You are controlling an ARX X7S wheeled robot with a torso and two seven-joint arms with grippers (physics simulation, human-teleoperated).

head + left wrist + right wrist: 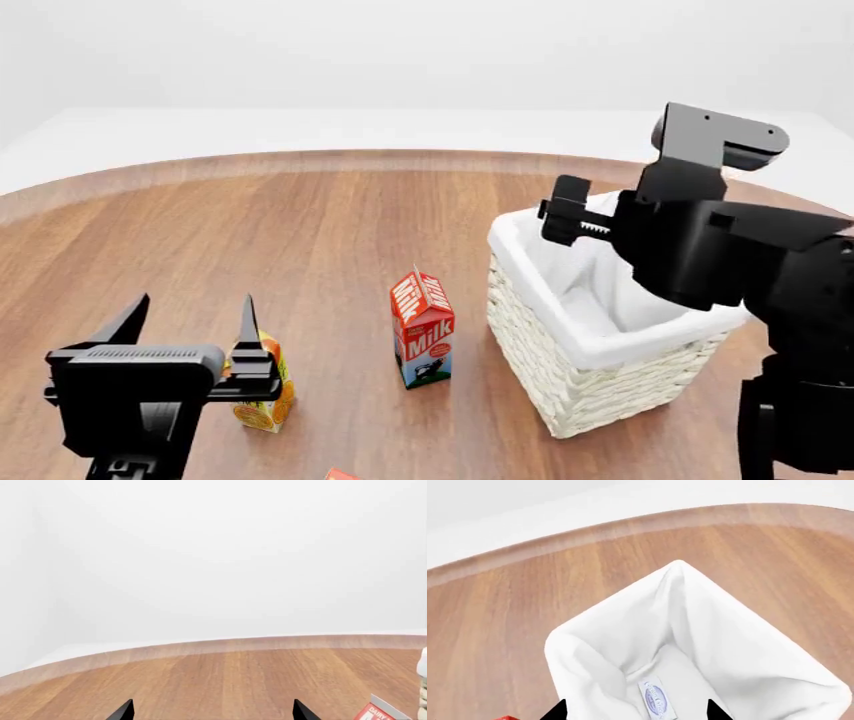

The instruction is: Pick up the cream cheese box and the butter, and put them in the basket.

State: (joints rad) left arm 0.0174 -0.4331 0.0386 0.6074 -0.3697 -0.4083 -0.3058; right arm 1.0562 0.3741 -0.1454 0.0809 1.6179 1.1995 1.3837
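Cream cheese box lying flat on basket liner floor, seen via right wrist cam. Small, thin, light, stiff carton; best nipped across narrow sides if regrasped. Butter barely showing, red corner at head view's bottom edge on counter; rigid box, prob. grip across short width. Right pincer over basket, spread wide, empty. Left pincer near juice carton, wide apart, holding nothing.

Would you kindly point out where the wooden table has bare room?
Bare wood spans the far side of the round wooden table, behind the red-and-white milk carton and left of the white-lined wicker basket. Crowded: near edge, around the orange juice carton and left gripper.
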